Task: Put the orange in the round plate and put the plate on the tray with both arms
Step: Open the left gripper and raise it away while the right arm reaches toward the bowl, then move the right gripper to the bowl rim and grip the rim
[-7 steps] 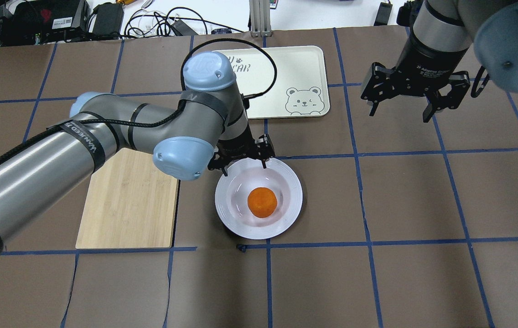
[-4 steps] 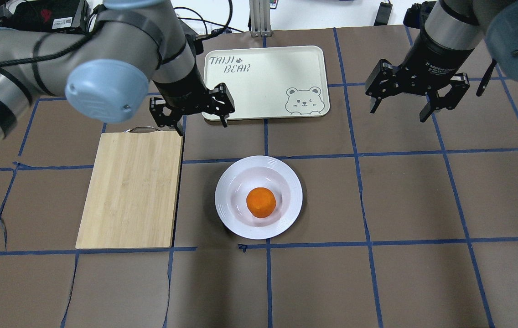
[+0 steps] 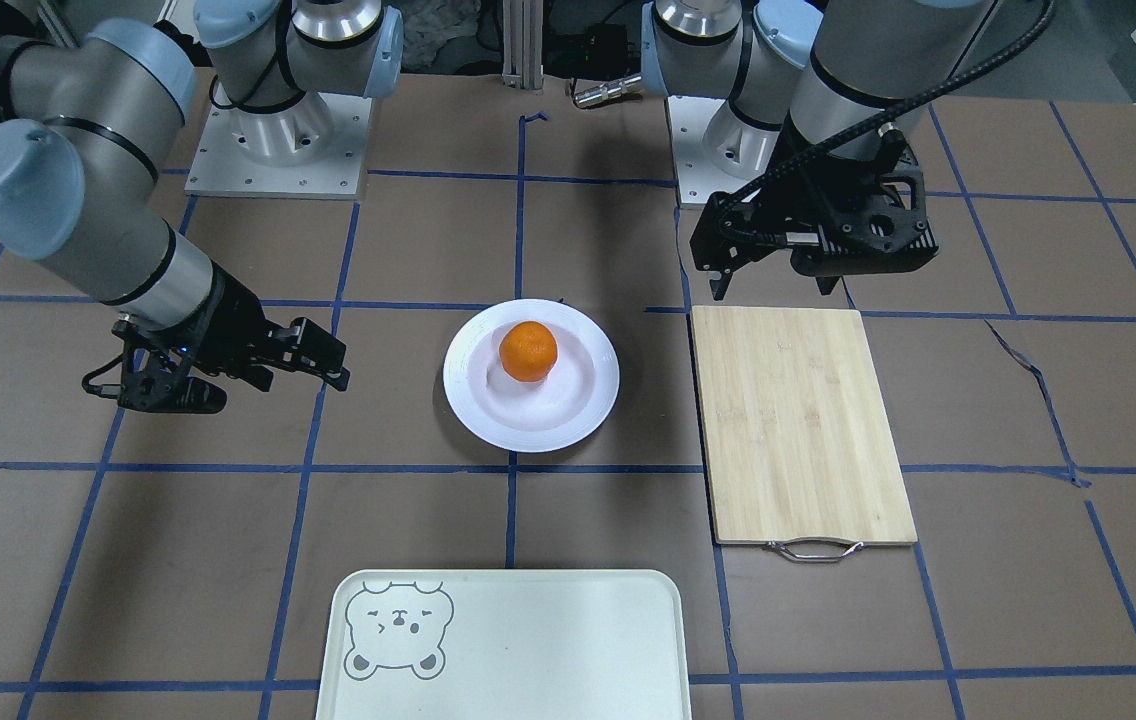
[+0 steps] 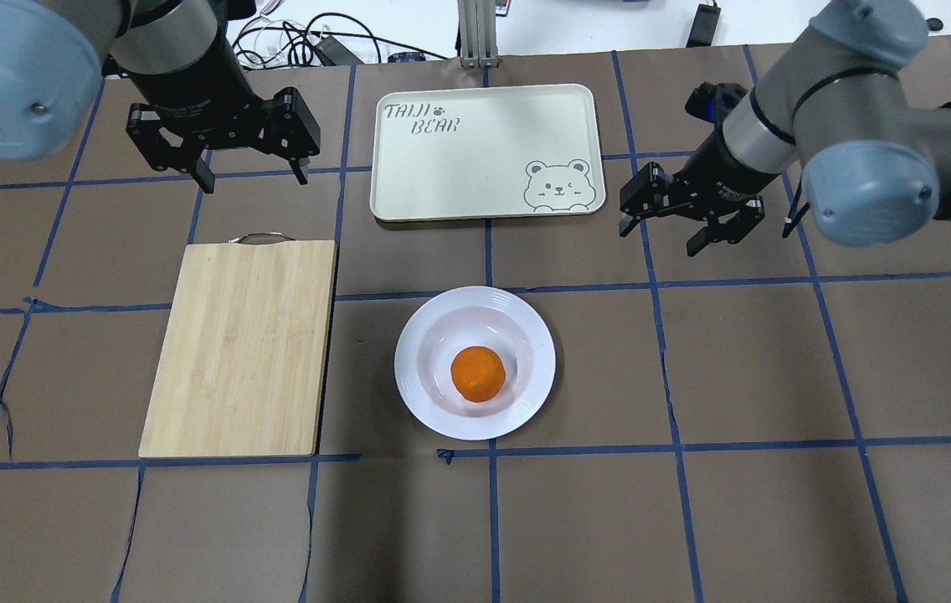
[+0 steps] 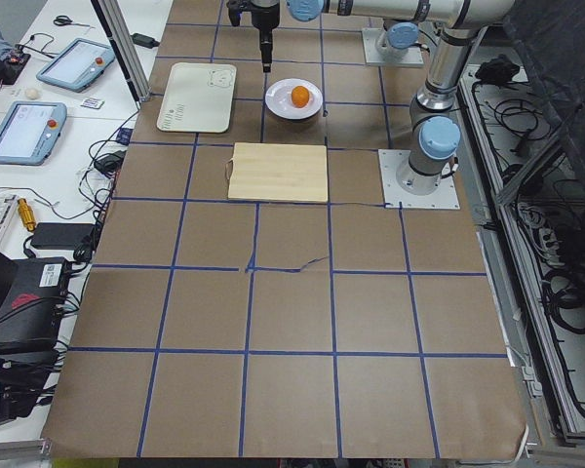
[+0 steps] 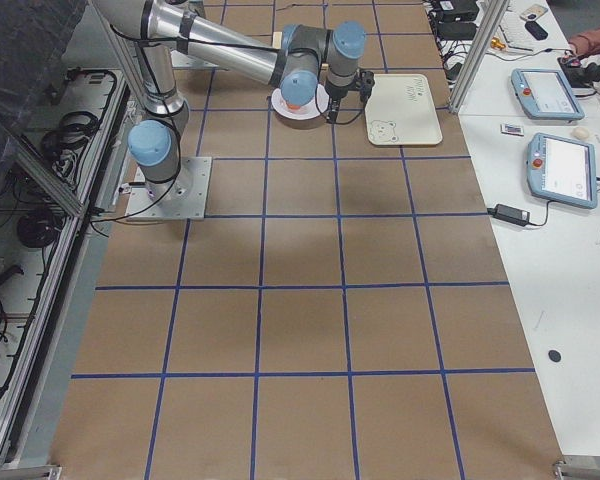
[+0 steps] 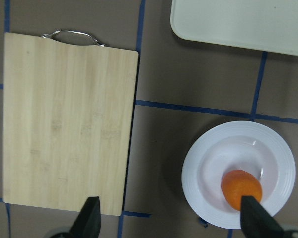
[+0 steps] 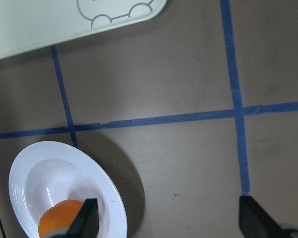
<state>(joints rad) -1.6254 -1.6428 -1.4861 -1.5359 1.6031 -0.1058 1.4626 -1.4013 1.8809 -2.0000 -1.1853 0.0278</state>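
White round plate point(image 4: 421, 394) holds the orange point(image 4: 478, 373) mid-tabletop, well short of the tray point(image 4: 484, 167) — step 1 looks done. Both gape empty, left tool point(image 4: 254, 178) and right tool point(image 4: 658, 237) — next, prob. the right alone goes to the plate's rim.

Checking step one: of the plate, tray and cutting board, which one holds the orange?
The round white plate: the orange sits in its sunken centre, while the cream tray and bamboo board hold nothing.
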